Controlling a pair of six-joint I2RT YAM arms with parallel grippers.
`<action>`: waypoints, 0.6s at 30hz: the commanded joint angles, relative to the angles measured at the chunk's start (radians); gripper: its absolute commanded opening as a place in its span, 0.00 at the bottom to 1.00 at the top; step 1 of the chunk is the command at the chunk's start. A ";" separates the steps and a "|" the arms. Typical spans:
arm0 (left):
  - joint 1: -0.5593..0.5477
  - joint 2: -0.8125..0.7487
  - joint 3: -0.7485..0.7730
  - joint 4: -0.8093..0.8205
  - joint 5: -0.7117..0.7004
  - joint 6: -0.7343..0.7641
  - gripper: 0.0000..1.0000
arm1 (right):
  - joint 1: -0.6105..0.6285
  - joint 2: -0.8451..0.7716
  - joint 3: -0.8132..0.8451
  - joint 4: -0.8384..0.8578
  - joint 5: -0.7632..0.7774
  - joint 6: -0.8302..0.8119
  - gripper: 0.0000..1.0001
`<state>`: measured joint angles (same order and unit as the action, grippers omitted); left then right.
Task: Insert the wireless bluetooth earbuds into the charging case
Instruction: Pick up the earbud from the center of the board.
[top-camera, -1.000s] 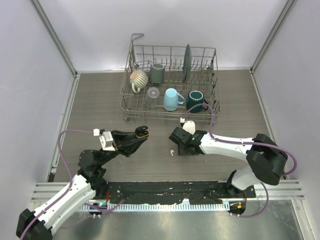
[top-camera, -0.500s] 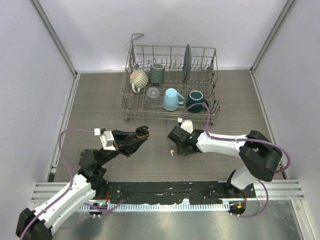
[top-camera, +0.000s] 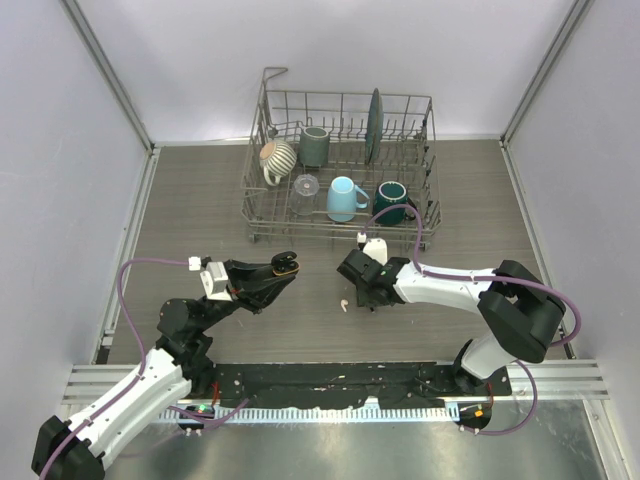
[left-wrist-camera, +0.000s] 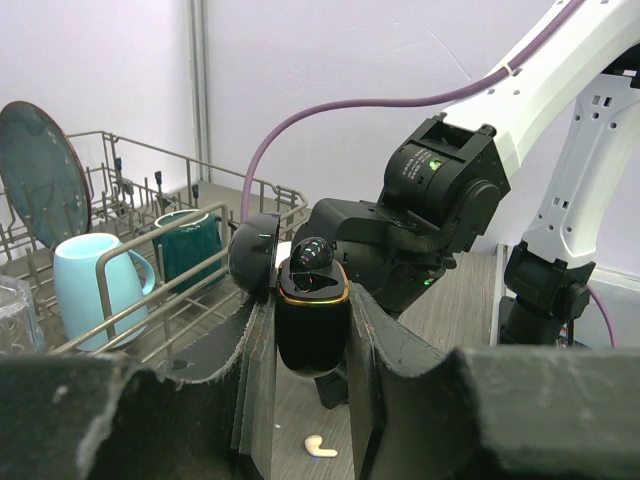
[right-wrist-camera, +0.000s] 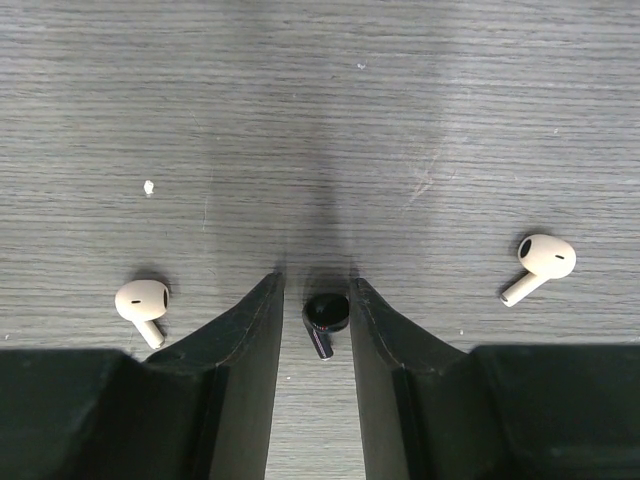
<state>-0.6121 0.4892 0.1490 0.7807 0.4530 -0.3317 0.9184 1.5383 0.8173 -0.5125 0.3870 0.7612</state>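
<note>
While the left gripper (top-camera: 283, 266) holds the charging case (top-camera: 287, 262) above the table (top-camera: 190, 200), the right gripper (top-camera: 350, 292) is down at the surface, at 3 o'clock of the case.

Top view: one pale earbud (top-camera: 343, 303) lies at 9 o'clock of the right fingertips, close by. A dish rack (top-camera: 345, 95) with mugs and a plate stands at 12 o'clock, apart from the work.

Left wrist view: the jaws are clamped on the sides of the black case, which is upright. Its lid (left-wrist-camera: 255, 262) is hinged open toward 10 o'clock. A seated black earbud (left-wrist-camera: 312, 252) rests in the top, but whether it is fully home cannot be told.

Right wrist view: a loose black earbud (right-wrist-camera: 326, 316) lies on the table between the fingers (right-wrist-camera: 245, 340), stem toward 6 o'clock. The jaws stand narrow, one on each side. A sliver of table shows on the 9 o'clock side, so no firm grip is confirmed. Pale earbud A (right-wrist-camera: 143, 303) lies at 9 o'clock of it and pale earbud B (right-wrist-camera: 540, 262) at 2 o'clock, both clear of the fingers.

Judgement: the step in hand is the pick of the loose black earbud. The next move calls for a gentle pinch on the head and a straight lift. The bud then travels toward 9 o'clock and goes stem-down into the free socket. The bud is tiny and could pivot or slip out.
</note>
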 joint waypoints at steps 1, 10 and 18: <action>0.000 0.002 -0.002 0.029 -0.010 0.008 0.00 | -0.004 -0.007 -0.012 0.019 -0.007 -0.008 0.38; 0.000 0.006 -0.003 0.031 -0.010 0.008 0.00 | -0.009 -0.029 -0.026 0.016 -0.020 0.009 0.38; 0.000 0.011 -0.005 0.038 -0.008 0.003 0.00 | -0.016 -0.060 -0.040 0.015 -0.020 0.012 0.38</action>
<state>-0.6125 0.4965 0.1486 0.7807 0.4530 -0.3325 0.9077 1.5169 0.7948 -0.4973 0.3691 0.7654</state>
